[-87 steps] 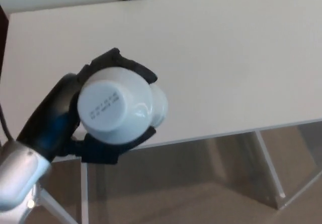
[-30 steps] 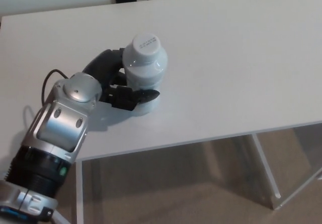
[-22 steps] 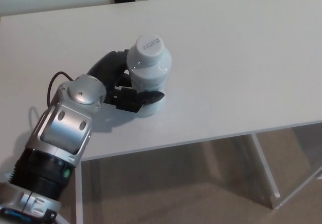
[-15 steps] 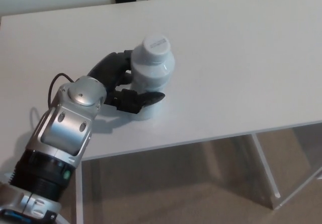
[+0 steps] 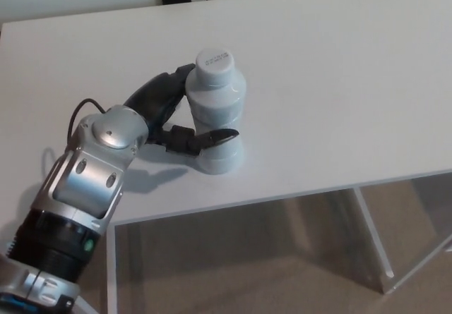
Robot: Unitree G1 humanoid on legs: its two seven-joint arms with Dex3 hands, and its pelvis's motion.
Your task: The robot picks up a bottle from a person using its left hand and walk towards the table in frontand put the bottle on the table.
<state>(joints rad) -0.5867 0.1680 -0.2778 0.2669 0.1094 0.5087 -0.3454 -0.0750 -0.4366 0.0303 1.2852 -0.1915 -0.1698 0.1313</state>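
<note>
Since half a second ago the bottle has slid a little to the right and toward the near edge with my left hand, and it has come out of its lean. Nearly three seconds back I had it lifted close under the camera; now it is down on the table.

The bottle sits just to the right of the palm, on the side away from the wrist, between the fingers. One black finger crosses the near side of its waist, and the others curl round the far side of its shoulder. I read that as the hand closed on the bottle, not yet let go. The right hand does not show at all, so the left is the only one in play.

The long axis stands upright, or very nearly so. The white cap points up toward the camera and the base looks flat on the tabletop right below the hand. I cannot see under the base, so full contact is my judgement, not a certainty.

The release turns on that one relation. The bottle lies to the right of the palm, so I would spread the fingers and draw the hand back to the left, straight away from it. The near finger is the risk, since it could drag the waist and tip the bottle.
</note>
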